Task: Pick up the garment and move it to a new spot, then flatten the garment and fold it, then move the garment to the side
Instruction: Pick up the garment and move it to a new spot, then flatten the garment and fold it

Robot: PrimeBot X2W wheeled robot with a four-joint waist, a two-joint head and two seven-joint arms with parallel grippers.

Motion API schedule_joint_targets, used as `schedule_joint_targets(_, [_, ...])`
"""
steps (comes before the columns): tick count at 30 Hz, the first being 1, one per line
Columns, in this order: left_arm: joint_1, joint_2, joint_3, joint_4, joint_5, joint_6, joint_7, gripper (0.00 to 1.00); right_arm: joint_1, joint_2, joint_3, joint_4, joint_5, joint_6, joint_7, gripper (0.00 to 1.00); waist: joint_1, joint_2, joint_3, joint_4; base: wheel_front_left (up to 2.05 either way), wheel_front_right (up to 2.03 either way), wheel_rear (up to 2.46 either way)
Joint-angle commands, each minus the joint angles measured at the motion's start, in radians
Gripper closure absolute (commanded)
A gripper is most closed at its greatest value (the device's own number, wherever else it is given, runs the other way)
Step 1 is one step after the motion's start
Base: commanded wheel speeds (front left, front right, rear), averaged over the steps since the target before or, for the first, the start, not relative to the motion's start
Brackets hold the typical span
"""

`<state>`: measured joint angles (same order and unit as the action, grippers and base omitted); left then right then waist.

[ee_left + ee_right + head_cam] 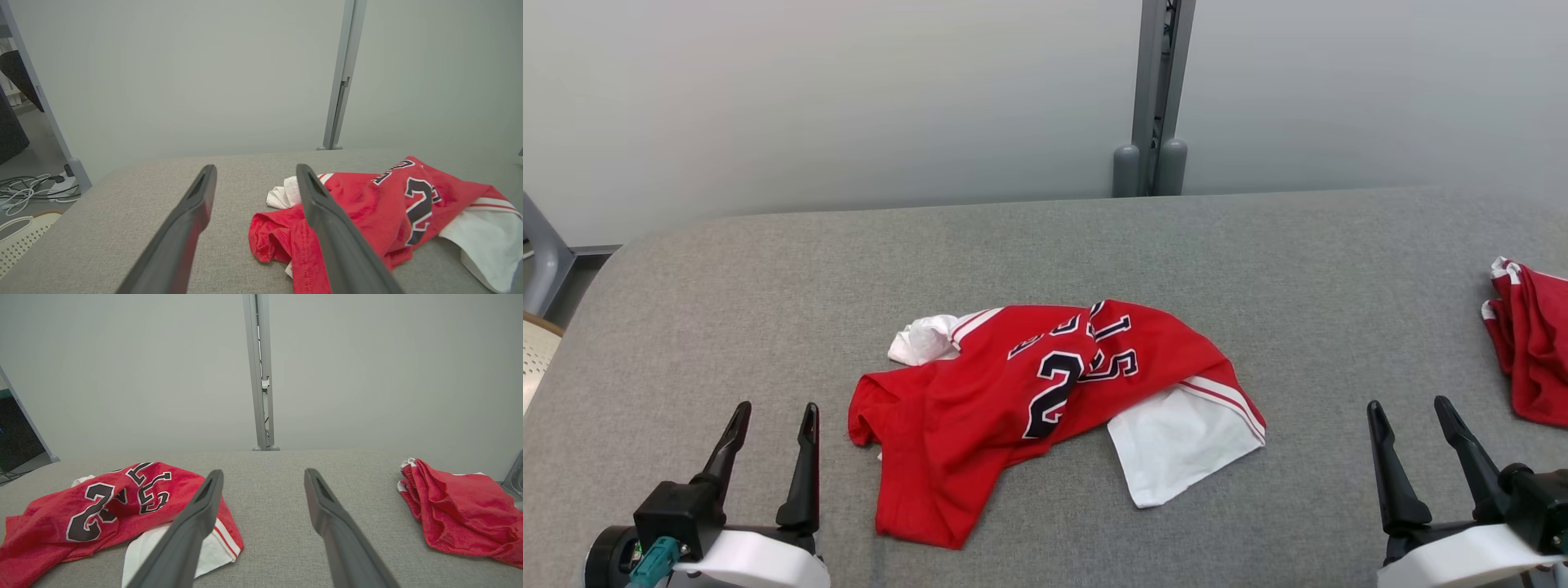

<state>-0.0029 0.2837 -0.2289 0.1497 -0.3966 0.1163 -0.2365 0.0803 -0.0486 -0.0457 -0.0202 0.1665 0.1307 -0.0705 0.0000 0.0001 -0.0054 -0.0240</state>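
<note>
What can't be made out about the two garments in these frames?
- Print on the jersey: folds hide part of it in every view.
- Second red garment: cut off by the head view's right edge; bunched, type unclear.
- Part of the jersey: behind the left hand in the left wrist view.

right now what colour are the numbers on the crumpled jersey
Black with white outlines, on the red jersey; clearest in the head view.

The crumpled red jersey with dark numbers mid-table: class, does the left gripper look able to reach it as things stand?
Probably yes. The left gripper is open, and only grey fabric tabletop lies between it and the crumpled red jersey; nothing blocks the way.
</note>
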Motion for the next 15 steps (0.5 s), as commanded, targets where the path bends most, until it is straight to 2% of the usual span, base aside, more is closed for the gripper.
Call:
schedule_joint_targets(1, [0.008, 0.007, 0.000, -0.006, -0.003, 0.000, 0.004, 0.00, 0.009, -0.004, -0.003, -0.008, -0.006, 0.000, 0.007, 0.00, 0.0000, -0.0001, -0.005, 0.003, 0.00, 0.00, 0.00])
schedule_joint_targets(15, [0.015, 0.011, -0.006, -0.019, -0.012, 0.014, 0.014, 0.00, 0.023, -0.004, -0.009, -0.026, 0.002, 0.000, 0.017, 0.00, 0.0000, -0.0001, -0.006, 0.006, 0.00, 0.00, 0.00])
